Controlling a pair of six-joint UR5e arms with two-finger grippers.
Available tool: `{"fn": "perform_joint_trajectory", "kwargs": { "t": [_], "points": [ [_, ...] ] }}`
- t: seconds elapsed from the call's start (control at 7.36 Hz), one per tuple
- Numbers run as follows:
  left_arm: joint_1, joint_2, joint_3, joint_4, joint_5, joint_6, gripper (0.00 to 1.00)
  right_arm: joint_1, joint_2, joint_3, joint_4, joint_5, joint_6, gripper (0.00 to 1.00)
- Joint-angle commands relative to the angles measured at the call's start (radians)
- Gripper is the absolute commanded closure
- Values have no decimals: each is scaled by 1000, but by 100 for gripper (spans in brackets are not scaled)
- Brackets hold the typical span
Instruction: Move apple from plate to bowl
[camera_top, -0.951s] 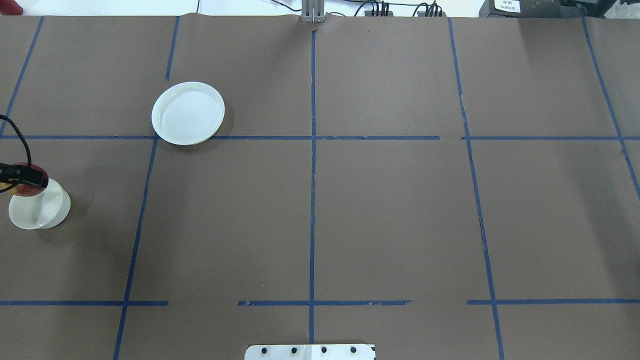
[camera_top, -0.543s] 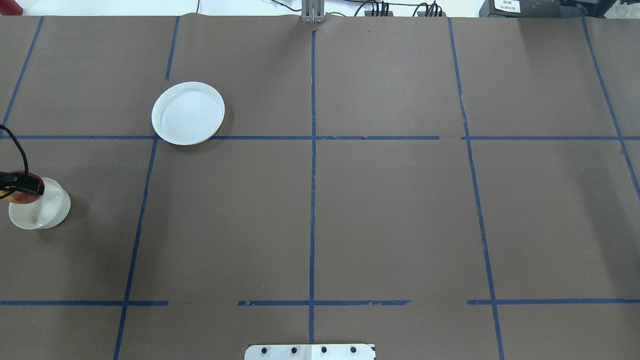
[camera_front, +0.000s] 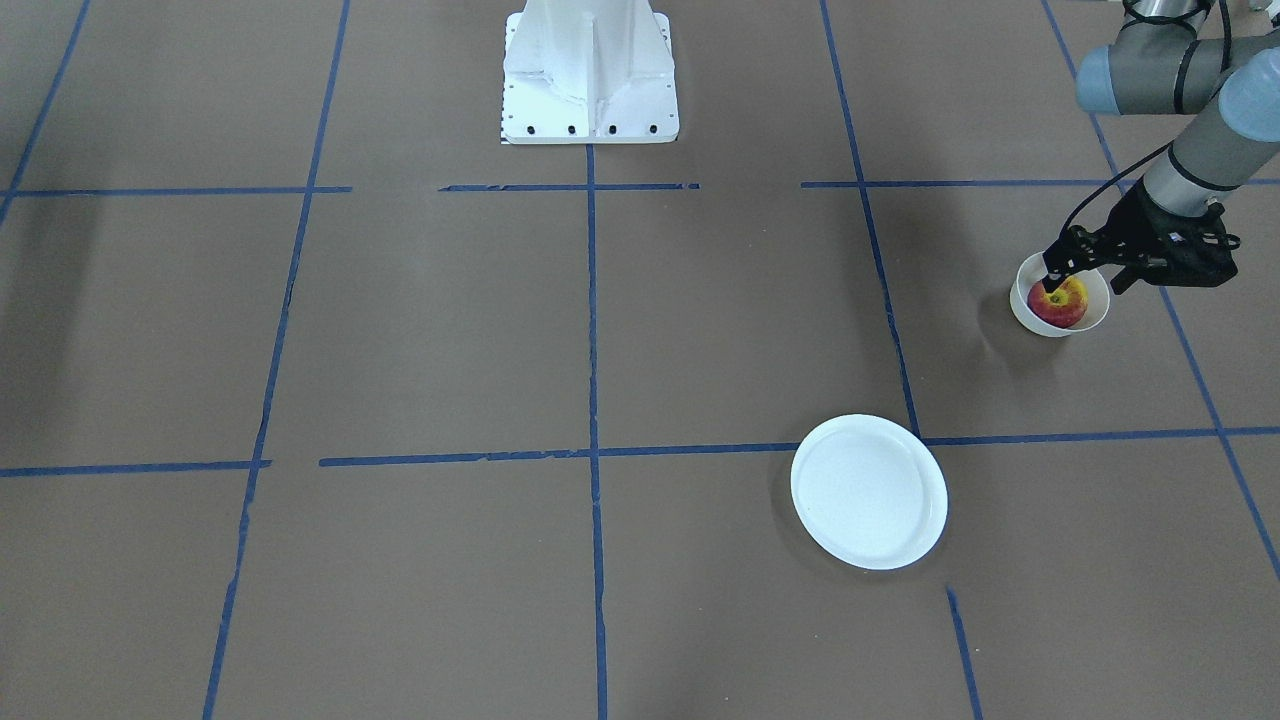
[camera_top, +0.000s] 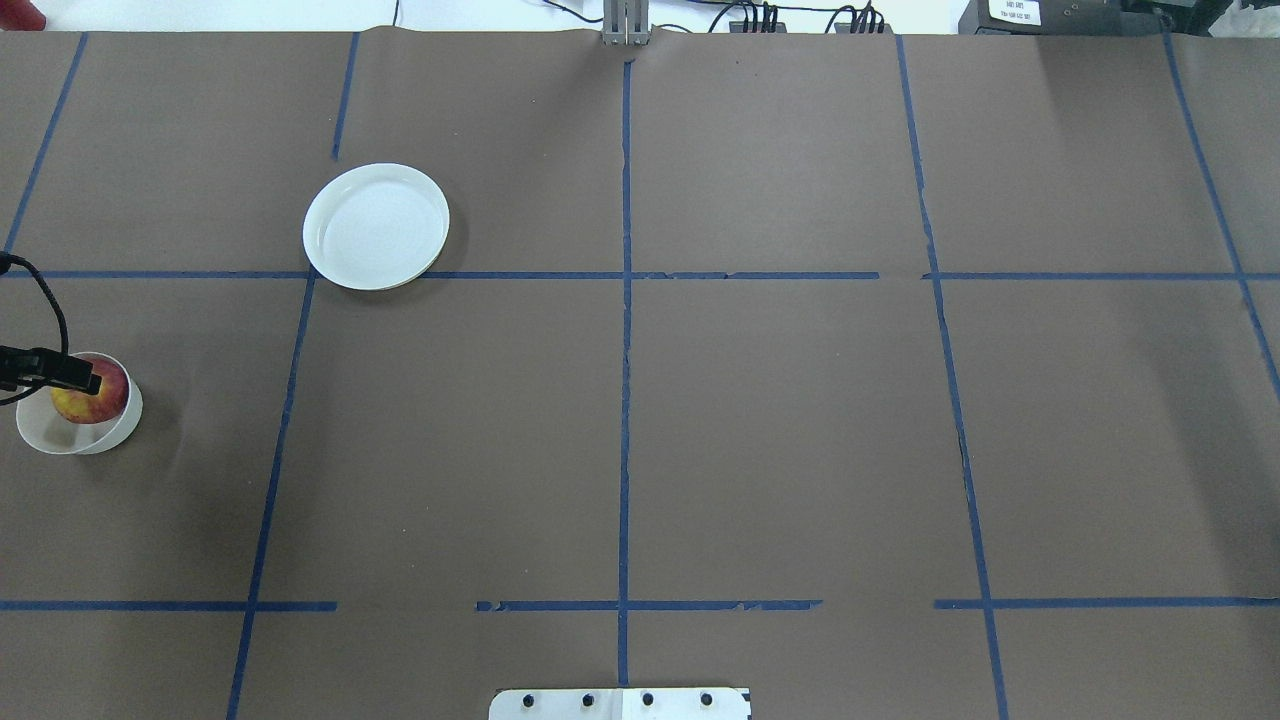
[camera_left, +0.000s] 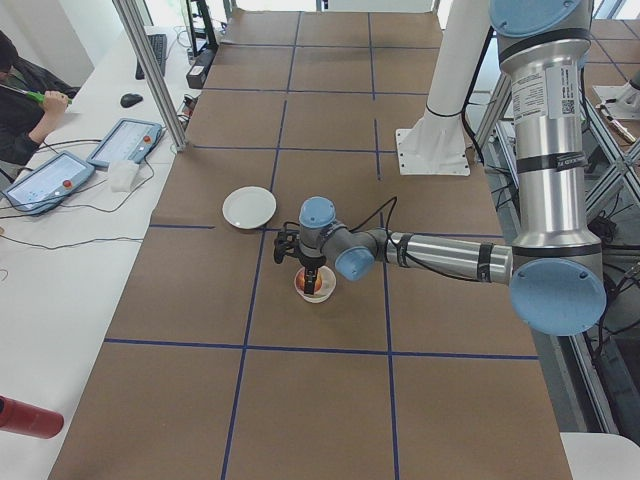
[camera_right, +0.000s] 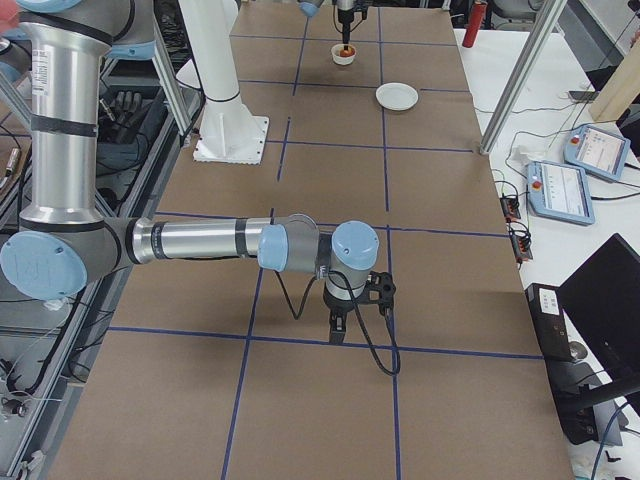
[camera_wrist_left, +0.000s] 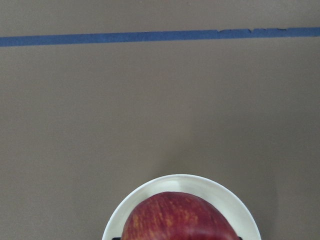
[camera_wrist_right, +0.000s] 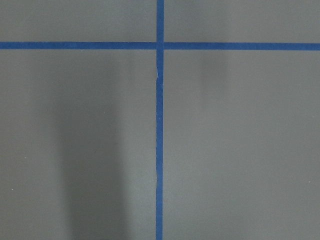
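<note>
On my feed the apple (camera_front: 1060, 303) sits inside the bowl (camera_front: 1030, 322), directly under the left gripper (camera_front: 1085, 283). Its yellow stem patch faces up. One dark fingertip (camera_front: 1050, 279) shows at the apple's upper edge. In the left wrist view the red skin fills the space below the jaws, with the bowl's white rim curving around it. These jaws are parted from the fruit.

Ahead of those jaws there is brown table paper (camera_wrist_left: 160, 115), and then a blue tape line (camera_wrist_left: 160, 36) running crosswise.

The white plate (camera_front: 868, 492) lies well apart from the left jaws, toward the table's middle and the operators' side. It is flat and bare, with one edge on a tape line.

The right gripper (camera_right: 337, 325) hangs at the other end of the table, far from the bowl, pointing down well above the paper. Its wrist camera shows a tape crossing (camera_wrist_right: 160, 45) ahead of its jaws. I cannot tell whether they are open or closed.
</note>
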Motion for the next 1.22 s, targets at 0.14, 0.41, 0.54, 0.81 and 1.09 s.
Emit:
{"fn": "perform_joint_trajectory", "kwargs": {
  "t": [0.14,0.41,0.54,0.81,1.09],
  "points": [
    [-8,-4,-58,50,-73,5,0,0,0,0,0,0,0,0],
    [-115,-88,-75,243,-103,219,0,0,0,0,0,0,0,0],
    [-196,-177,-72,396,-103,365,0,1,0,0,0,0,0,0],
    [-336,-266,-53,561,-106,657,0,0,0,0,0,0,0,0],
    [-497,-201,-49,552,-178,898,0,0,0,0,0,0,1,0]
  ]
}}
